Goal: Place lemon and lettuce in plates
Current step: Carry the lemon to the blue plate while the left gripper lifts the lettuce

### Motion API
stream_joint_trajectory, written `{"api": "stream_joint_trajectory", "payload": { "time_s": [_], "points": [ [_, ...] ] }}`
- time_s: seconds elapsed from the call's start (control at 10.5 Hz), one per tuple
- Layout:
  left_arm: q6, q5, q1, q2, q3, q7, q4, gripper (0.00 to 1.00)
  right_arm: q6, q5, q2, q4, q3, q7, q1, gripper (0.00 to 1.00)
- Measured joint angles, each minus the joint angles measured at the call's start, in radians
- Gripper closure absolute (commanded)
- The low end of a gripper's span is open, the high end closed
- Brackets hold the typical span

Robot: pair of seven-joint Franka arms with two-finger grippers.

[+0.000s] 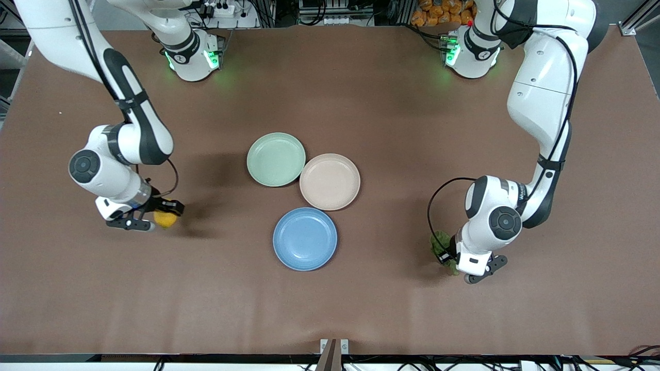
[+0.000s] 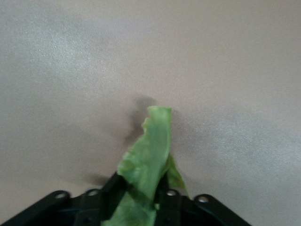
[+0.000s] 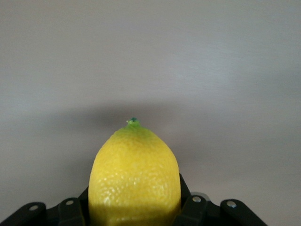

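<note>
My right gripper [image 1: 161, 216] is shut on the yellow lemon [image 1: 166, 219], held just above the table toward the right arm's end; in the right wrist view the lemon [image 3: 134, 176] fills the space between the jaws, greenish tip outward. My left gripper [image 1: 449, 257] is closing on the green lettuce [image 1: 441, 246], down at the table top toward the left arm's end; in the left wrist view the leaf [image 2: 146, 160] hangs out from between the jaws. The light blue plate [image 1: 305, 238] and the beige-pink plate [image 1: 330, 181] lie empty mid-table between the two grippers.
A mint-green plate [image 1: 276, 158] lies empty, touching the beige-pink one, farther from the front camera. The brown table [image 1: 361, 309] spreads bare around the plates. Both arm bases stand along the table's top edge.
</note>
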Motion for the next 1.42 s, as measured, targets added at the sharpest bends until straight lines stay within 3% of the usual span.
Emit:
{"api": "stream_joint_trajectory", "payload": {
  "time_s": [0.28, 0.57, 1.04, 1.42],
  "points": [
    [-0.009, 0.001, 0.001, -0.009, 0.001, 0.021, 0.002, 1.0, -0.05, 0.0, 0.005, 0.095, 0.062, 0.181, 0.06, 0.97],
    [-0.105, 0.001, 0.0, -0.062, -0.003, 0.039, 0.001, 1.0, -0.05, 0.0, 0.077, 0.212, 0.115, 0.357, 0.136, 0.97],
    [-0.26, 0.001, -0.006, -0.251, -0.039, 0.039, -0.05, 1.0, -0.041, -0.002, 0.264, 0.417, 0.117, 0.519, 0.286, 0.96],
    [-0.304, 0.001, -0.007, -0.308, -0.133, -0.022, -0.064, 1.0, -0.005, -0.052, 0.342, 0.457, 0.112, 0.566, 0.338, 0.95]
  ]
}}
